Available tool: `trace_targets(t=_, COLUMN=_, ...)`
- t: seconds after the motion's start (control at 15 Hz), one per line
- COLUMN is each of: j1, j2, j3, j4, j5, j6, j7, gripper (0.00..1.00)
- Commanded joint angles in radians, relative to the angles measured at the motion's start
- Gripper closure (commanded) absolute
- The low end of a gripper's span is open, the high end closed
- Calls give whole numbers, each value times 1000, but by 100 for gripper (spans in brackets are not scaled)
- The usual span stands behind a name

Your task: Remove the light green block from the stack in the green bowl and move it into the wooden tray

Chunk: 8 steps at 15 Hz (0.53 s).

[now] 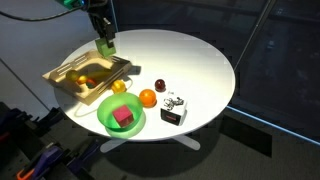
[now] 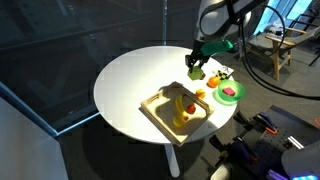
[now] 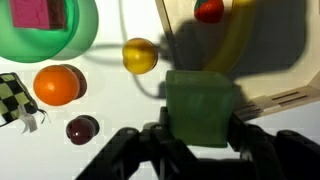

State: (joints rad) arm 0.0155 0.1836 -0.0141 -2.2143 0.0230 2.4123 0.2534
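Observation:
My gripper [image 3: 200,135] is shut on the light green block [image 3: 201,105] and holds it in the air by the edge of the wooden tray [image 1: 62,79]. In the first exterior view the block [image 1: 105,45] [image 2: 196,71] hangs above the tray's rim, in the second beyond the tray, near the orange. The green bowl [image 1: 106,120] stands at the table's front with a pink block [image 1: 122,117] in it. In the wrist view the bowl [image 3: 75,45] and pink block [image 3: 38,14] are at the top left.
The tray holds a banana [image 1: 86,72] and a red fruit [image 3: 208,10]. On the round white table [image 1: 190,60] lie a yellow ball [image 3: 140,55], an orange [image 1: 147,98], a dark plum [image 1: 160,85] and a checkered box [image 1: 174,113].

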Motion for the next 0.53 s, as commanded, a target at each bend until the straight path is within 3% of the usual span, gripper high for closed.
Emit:
trace_targets(t=0.0, j1=23, j2=65, j3=8, j4=109, j5=-44, j6=-101, j7=-20, gripper=71)
trace_targets(t=0.47, j1=52, j2=125, j3=9, j4=189, j5=-110, j6=-146, j7=-55, gripper=71)
